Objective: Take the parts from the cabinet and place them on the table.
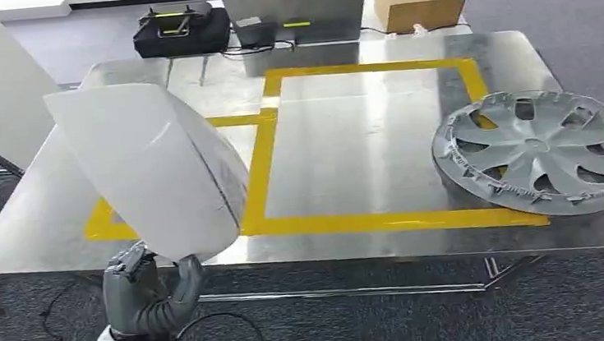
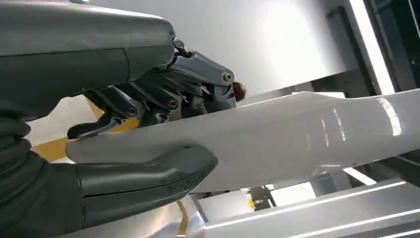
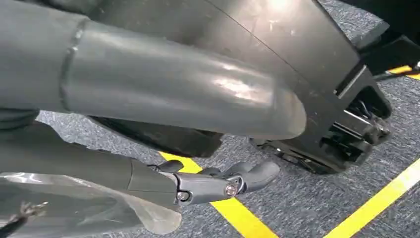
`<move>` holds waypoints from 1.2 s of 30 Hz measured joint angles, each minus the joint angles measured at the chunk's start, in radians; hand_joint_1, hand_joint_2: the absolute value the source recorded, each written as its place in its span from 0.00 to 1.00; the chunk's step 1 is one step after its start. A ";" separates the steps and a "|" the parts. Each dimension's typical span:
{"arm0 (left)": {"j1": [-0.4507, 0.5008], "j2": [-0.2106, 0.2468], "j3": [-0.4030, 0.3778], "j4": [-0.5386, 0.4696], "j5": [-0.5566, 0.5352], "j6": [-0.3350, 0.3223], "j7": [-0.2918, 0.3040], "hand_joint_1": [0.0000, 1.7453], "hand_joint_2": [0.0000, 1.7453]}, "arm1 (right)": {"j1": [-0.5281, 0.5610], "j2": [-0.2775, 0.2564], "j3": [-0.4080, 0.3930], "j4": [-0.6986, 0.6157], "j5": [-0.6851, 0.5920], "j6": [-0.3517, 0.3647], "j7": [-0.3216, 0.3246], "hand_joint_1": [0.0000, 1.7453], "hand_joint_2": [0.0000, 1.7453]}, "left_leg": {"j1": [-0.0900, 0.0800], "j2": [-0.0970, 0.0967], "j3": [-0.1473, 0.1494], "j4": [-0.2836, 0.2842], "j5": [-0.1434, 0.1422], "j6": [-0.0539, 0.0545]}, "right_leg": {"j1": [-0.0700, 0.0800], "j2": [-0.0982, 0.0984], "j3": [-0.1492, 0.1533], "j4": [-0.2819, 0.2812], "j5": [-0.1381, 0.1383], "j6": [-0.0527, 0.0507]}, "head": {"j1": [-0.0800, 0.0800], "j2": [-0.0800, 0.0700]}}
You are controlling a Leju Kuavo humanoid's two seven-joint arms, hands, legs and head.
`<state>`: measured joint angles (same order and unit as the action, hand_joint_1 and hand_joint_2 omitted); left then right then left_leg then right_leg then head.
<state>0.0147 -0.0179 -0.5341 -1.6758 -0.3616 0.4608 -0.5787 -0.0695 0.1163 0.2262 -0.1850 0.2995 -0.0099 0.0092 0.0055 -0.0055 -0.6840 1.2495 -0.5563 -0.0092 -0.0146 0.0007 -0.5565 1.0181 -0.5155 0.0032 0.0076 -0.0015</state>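
I have the left robot hand (image 1: 148, 287) clamped on the lower edge of a white panel (image 1: 150, 171), held up over the worktop's (image 1: 363, 157) near left side. It looks light, stiff and glossy, so likely slippery; an edge grip suits it. The right robot hand (image 3: 218, 181) hangs with fingers nearly straight, holding nothing.
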 joint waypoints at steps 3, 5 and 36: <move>-0.030 0.000 -0.007 0.003 0.025 -0.057 -0.023 1.00 1.00 | -0.006 0.000 0.000 0.000 0.015 0.006 0.007 0.00 0.00 | -0.008 0.000 0.081 -0.191 0.086 0.017 | 0.006 0.002 0.011 0.001 -0.011 0.010 | 0.002 0.000; -0.053 -0.002 -0.018 0.006 0.032 -0.080 -0.030 1.00 1.00 | -0.014 0.000 0.000 0.000 0.020 0.011 0.011 0.00 0.00 | -0.010 -0.001 0.079 -0.210 0.080 0.019 | 0.004 0.000 0.001 0.002 -0.009 0.020 | 0.004 0.000; -1.027 -0.168 -0.298 1.068 -0.565 -0.368 0.291 1.00 1.00 | -0.122 0.008 0.134 -0.010 0.234 0.212 0.056 0.00 0.00 | -0.016 0.001 0.058 -0.215 0.104 0.029 | 0.001 0.006 -0.042 0.001 0.032 0.024 | 0.003 0.000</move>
<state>-1.0119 -0.1862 -0.8324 -0.6079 -0.9270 0.0927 -0.2879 -0.1912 0.1243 0.3601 -0.1946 0.5337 0.2022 0.0652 -0.0106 -0.0047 -0.6257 1.0347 -0.4521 0.0200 -0.0132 0.0064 -0.5984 1.0194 -0.4834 0.0268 0.0107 -0.0015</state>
